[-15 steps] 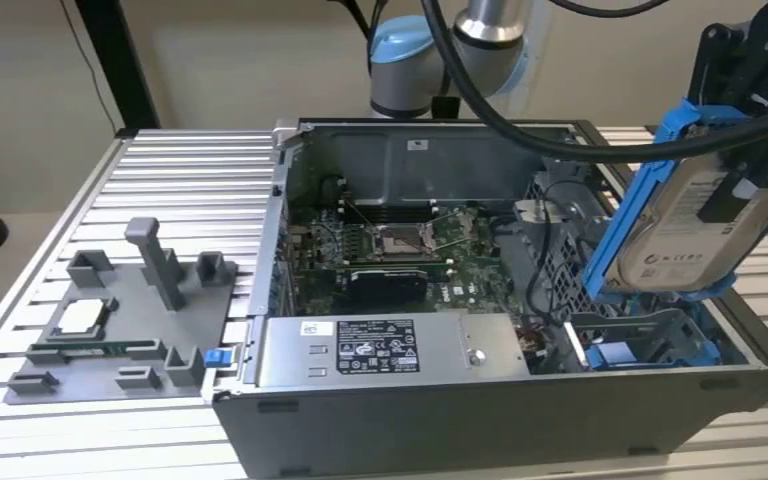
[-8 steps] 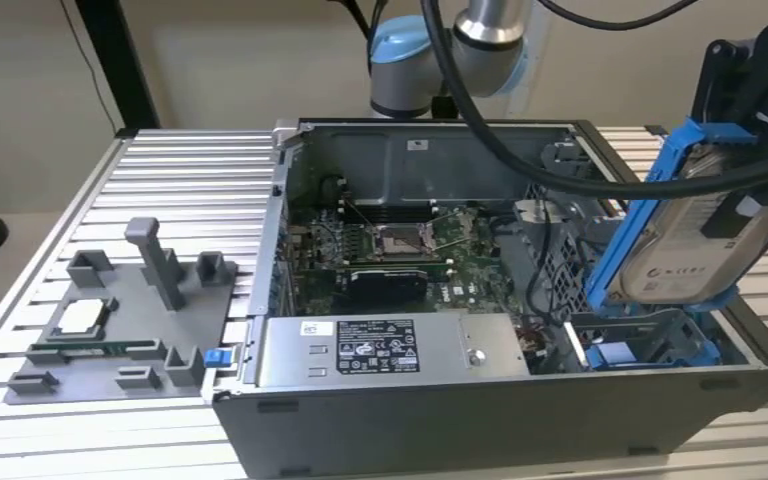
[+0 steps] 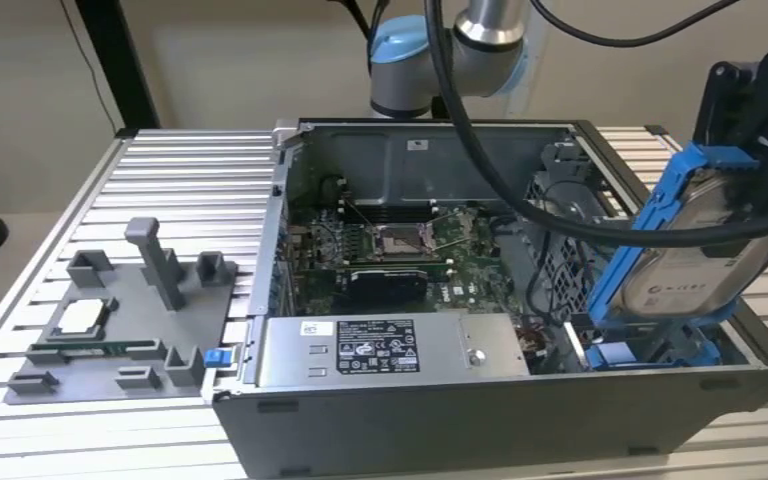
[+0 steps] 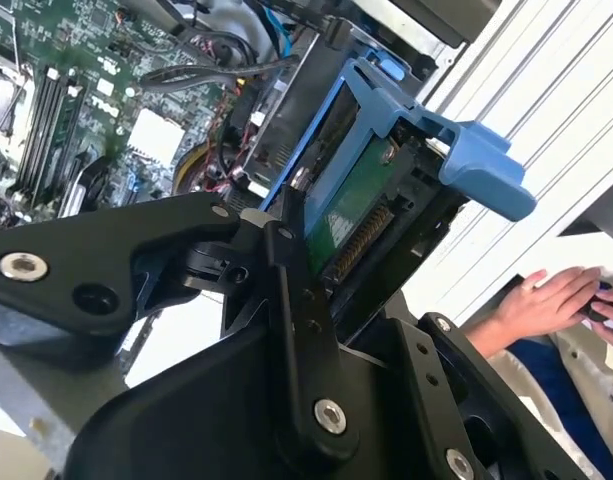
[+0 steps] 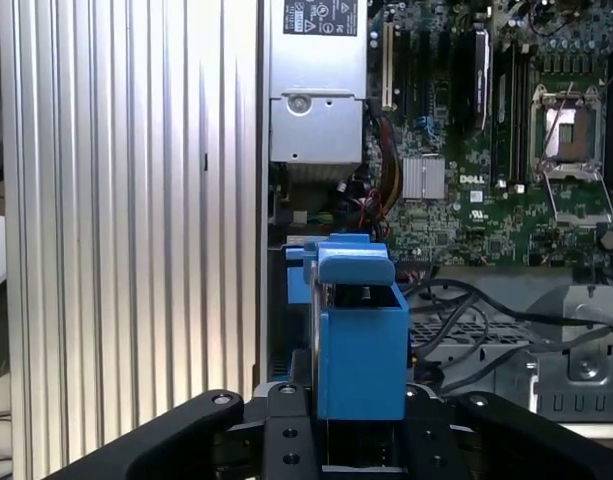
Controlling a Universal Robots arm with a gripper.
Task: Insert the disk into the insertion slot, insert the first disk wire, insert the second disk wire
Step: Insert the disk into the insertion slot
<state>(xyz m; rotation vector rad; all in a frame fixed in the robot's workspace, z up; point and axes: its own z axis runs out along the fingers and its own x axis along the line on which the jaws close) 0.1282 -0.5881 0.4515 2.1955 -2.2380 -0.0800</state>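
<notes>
While our gripper (image 3: 747,120) is clamped on the disk (image 3: 684,265), gripping its upper end and holding it tilted, the disk's far end hangs at the mouth of the insertion slot (image 3: 651,352) below the fingers. We judge it not yet seated, and both wire steps are left undone.

Black metal gripper (image 5: 356,432) showing silver screw heads. Silver-grey rectangular hard drive (image 3: 684,285) in its grip wearing white printed label, bright blue plastic carrier (image 5: 361,335) framing it; green circuit board (image 4: 351,215) showing on drive underside in second wrist view. Beyond gripper, green motherboard (image 5: 486,205) glinting with black slots and silver socket. Grey metal power-supply box (image 3: 357,352) next to that carrying white-and-black label. Ribbed silver aluminium table (image 5: 136,200) running in parallel stripes beside gripper.
</notes>
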